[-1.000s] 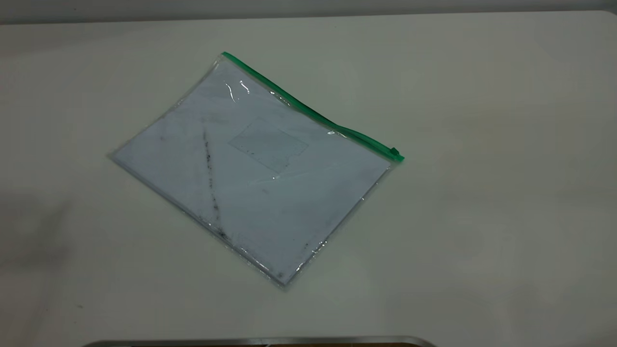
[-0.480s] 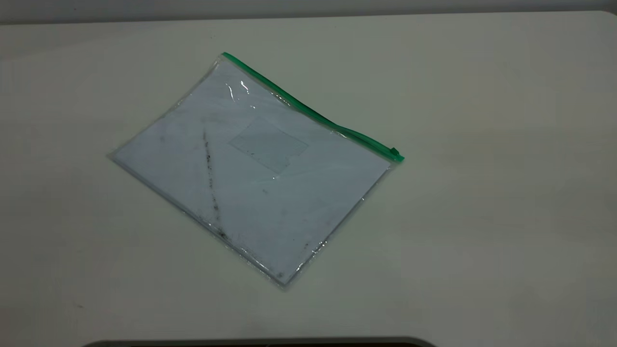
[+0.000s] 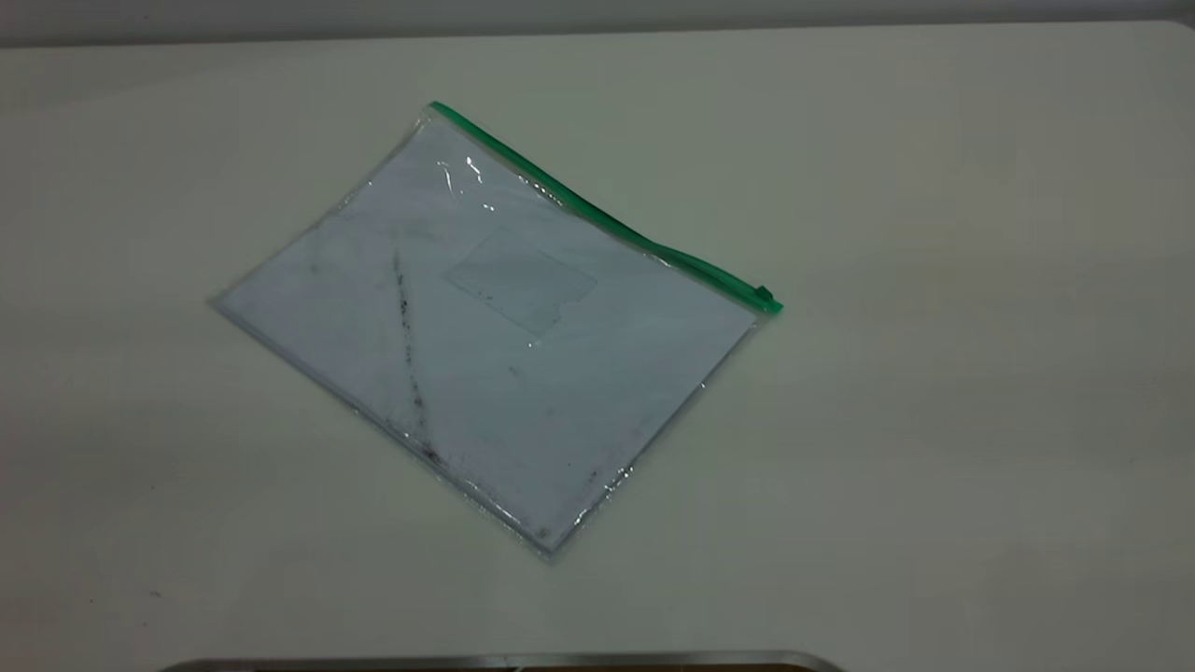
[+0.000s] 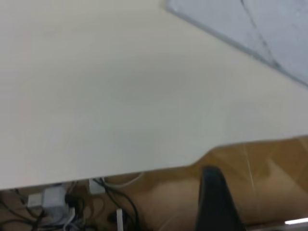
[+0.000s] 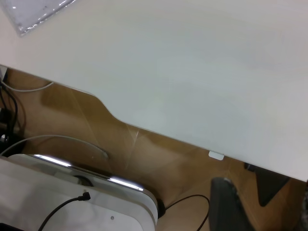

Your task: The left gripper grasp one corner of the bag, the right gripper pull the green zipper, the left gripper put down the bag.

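The bag point(image 3: 485, 327) lies flat on the pale table point(image 3: 934, 373), left of the table's middle and turned at an angle, so that 1 corner points to the left, 1 to the far side, 1 to the right and 1 to the near edge. It is a clear pouch with a white sheet inside. A dark smudge line point(image 3: 407, 345) runs over its left half from the far side toward the near edge, and a small clear card pocket point(image 3: 520, 281) sits near its middle. The green zipper point(image 3: 597, 210) runs along the far-right edge, from the far corner down to the right corner, where the small darker slider tab point(image 3: 765, 297) sits at the end of the strip. Nothing touches the bag.

Neither arm shows in the exterior view. In the left wrist view a corner part of the bag point(image 4: 250, 29) lies on the table point(image 4: 120, 96), well apart from 1 dark finger point(image 4: 216, 202) of the left gripper, which hangs past the table's edge over cables and a brown floor; I cannot tell whether that gripper is spread or pressed together. In the right wrist view 1 bag corner point(image 5: 33, 12) shows on the table point(image 5: 192, 57), and a dark finger point(image 5: 228, 207) of the right gripper is also off the table's edge, well apart from the bag; its state I cannot tell either.
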`<state>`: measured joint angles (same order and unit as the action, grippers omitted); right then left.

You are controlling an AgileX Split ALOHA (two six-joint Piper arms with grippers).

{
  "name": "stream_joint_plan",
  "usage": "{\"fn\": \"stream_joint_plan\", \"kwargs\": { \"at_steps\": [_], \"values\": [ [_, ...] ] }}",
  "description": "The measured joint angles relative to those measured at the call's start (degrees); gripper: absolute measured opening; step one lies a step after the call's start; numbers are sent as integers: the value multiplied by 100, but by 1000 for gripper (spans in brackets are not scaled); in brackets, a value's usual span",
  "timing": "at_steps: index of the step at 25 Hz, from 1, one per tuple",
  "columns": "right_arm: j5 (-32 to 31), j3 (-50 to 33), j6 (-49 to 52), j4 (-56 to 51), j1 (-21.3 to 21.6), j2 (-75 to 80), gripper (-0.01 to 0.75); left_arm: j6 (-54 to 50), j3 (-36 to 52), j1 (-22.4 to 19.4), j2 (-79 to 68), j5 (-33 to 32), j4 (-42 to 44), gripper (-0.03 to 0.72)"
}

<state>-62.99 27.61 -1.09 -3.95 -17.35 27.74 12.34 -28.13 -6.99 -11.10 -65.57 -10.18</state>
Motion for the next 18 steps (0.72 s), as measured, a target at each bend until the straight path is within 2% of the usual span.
{"fn": "stream_joint_plan", "kwargs": {
  "at_steps": [5, 11, 14, 18],
  "values": [
    [0, 0, 0, -34, 111, -142, 413, -599, 26, 94, 82, 38, 184, 525],
    [-19, -2, 0, -127, 1181, -1276, 413, -922, 30, 477, 82, 50, 324, 525],
    [-63, -2, 0, -135, 1346, -2027, 413, -936, 30, 493, 82, 57, 324, 525],
    [-119, -2, 0, -147, 1352, -2819, 413, -948, 32, 493, 82, 59, 324, 526]
  ]
}}
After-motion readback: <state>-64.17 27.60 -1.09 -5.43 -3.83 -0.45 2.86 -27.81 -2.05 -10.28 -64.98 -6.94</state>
